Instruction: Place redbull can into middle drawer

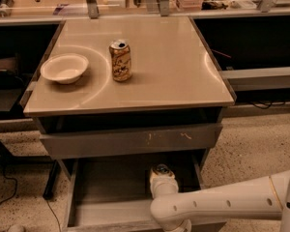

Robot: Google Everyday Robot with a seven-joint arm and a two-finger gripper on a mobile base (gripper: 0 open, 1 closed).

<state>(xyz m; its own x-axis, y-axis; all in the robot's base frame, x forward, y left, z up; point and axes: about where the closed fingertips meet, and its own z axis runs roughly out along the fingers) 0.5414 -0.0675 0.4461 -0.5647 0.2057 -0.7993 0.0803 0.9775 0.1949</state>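
End effector [161, 180] inside middle drawer [106, 185], apparently clasping redbull can [161, 170]

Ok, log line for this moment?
gripper: inside open middle drawer | redbull can: at gripper, in drawer | tabletop: gold can, bowl

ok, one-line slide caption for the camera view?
Gripper at the redbull can inside the open middle drawer; gold-brown can and white bowl on the tabletop above.

redbull can [161, 170]: only top shows | jaws: in middle drawer [111, 187], hidden behind arm [222, 204] | arm: cut off right
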